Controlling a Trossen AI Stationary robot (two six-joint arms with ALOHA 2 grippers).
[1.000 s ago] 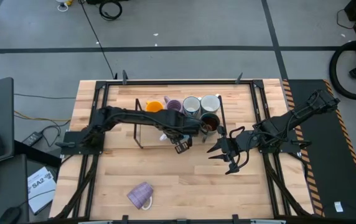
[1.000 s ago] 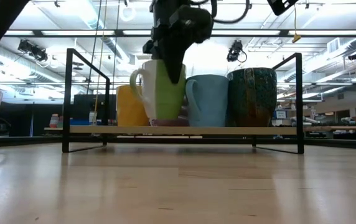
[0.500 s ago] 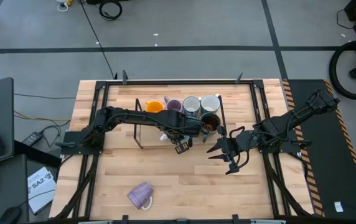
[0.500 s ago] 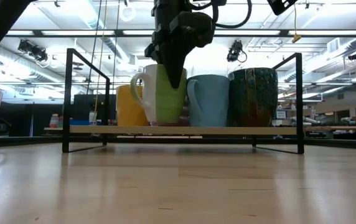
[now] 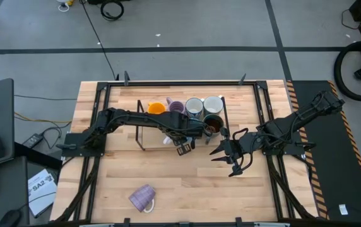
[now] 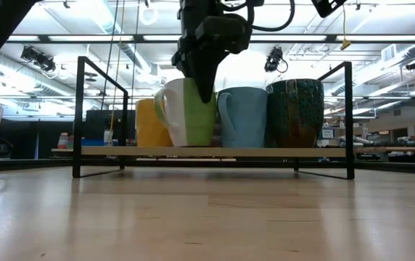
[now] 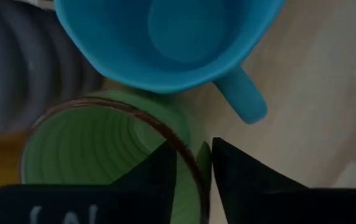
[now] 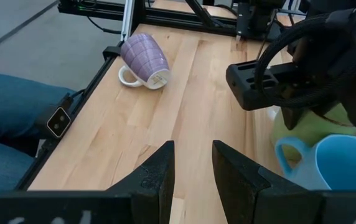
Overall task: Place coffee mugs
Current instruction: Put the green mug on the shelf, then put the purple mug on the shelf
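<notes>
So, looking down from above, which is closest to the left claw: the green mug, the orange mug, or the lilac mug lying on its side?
1. Green mug, right at the left claw.
2. Orange mug, in the rack's back row.
3. Tipped lilac mug, alone near the table's front edge.

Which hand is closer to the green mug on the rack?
Left. The left hand straddles the green mug rim, one finger inside. The right hand waits apart over bare table beside the rack.

Upright mugs cluster centre frame: orange [image 5: 156, 108], lilac [image 5: 177, 106], patterned [image 5: 194, 107], pale [image 5: 213, 104], dark glazed [image 5: 213, 123], green [image 6: 193, 112], apparently seated. Another lilac mug [image 5: 142, 198] lies tipped lower left.
</notes>
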